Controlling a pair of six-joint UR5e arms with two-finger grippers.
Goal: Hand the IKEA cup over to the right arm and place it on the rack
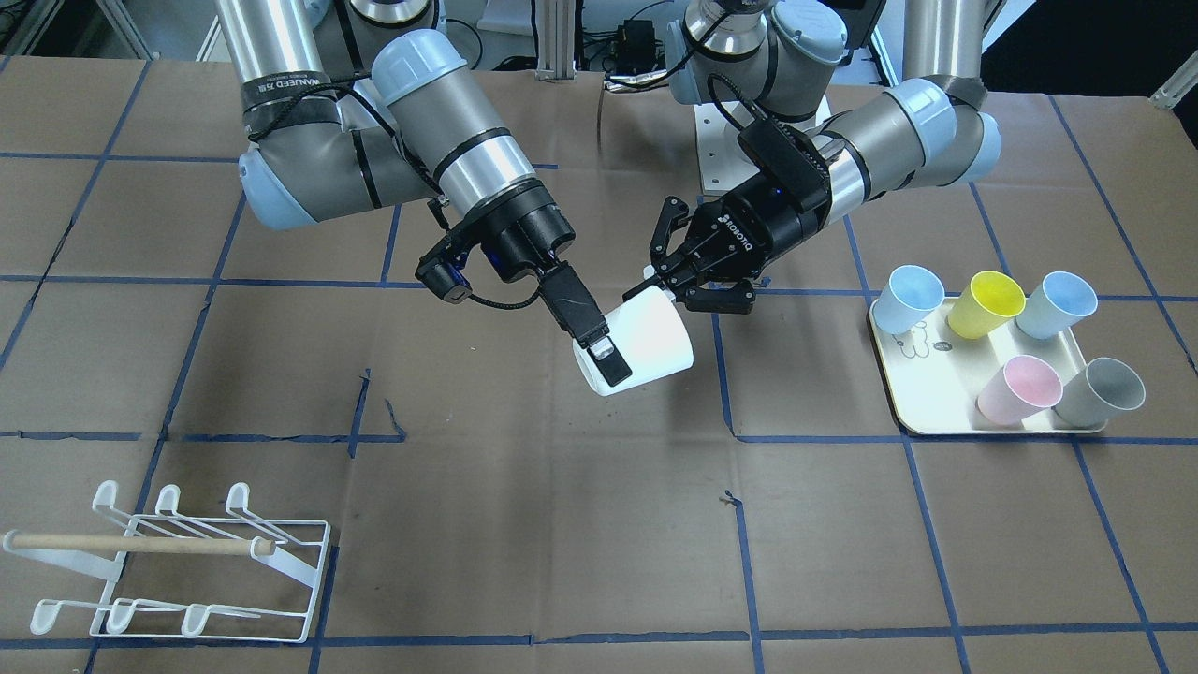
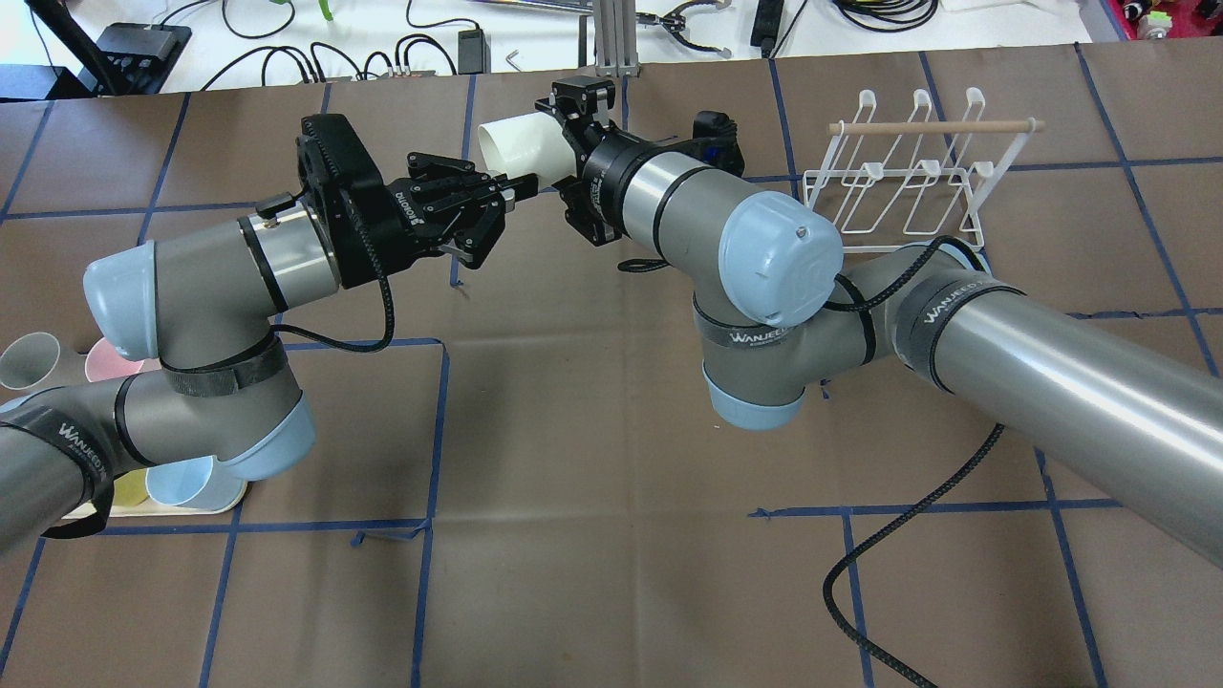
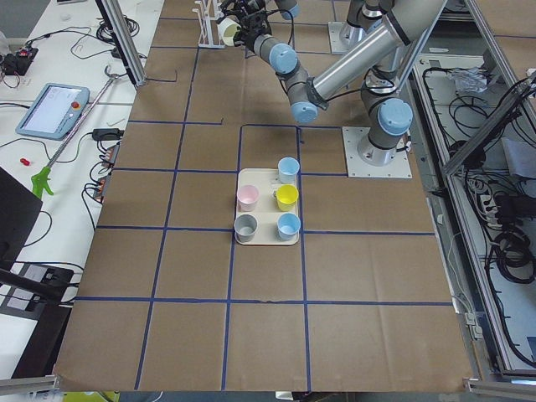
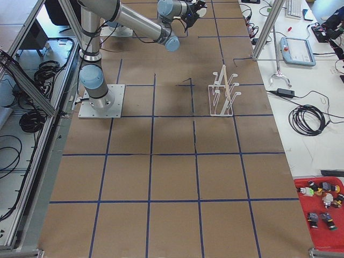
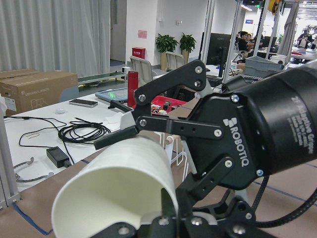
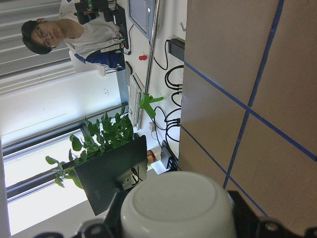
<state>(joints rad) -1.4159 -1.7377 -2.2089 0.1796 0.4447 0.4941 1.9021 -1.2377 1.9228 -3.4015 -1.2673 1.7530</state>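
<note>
1. Cup [image 1: 655,342]: white, lying on its side in mid-air above the middle of the surface [image 1: 524,524], with nothing under it. It is the nearest thing in the left wrist view, with its open mouth turned toward that camera.
2. Left claw [image 2: 506,198]: at the mouth end of the cup. Its jaws are closed on the wall at the rim. The pinch on the wall remains, and it still shares the hold on the cup.
3. Right claw [image 2: 556,145]: just beyond, clamped across the cup's body toward the closed end. In the left wrist view one finger lies over the top and one underneath. The right wrist view shows the rounded closed end seated between its own fingers. The claw is spread only as wide as the cup, and it holds the cup too.
4. Rack [image 1: 140,543]: farther off, well apart from both claws, on the right arm's side of the surface. No cup hangs on its hooked prongs, and the wooden dowel lies across it.
5. Progress, as I judge it: the hand-over is all but finished. The cup sits in the right claw, and the left has only to open and back clear. The whole second half is left: carry the cup to the rack, tip it mouth-down over a prong, then open.
</note>
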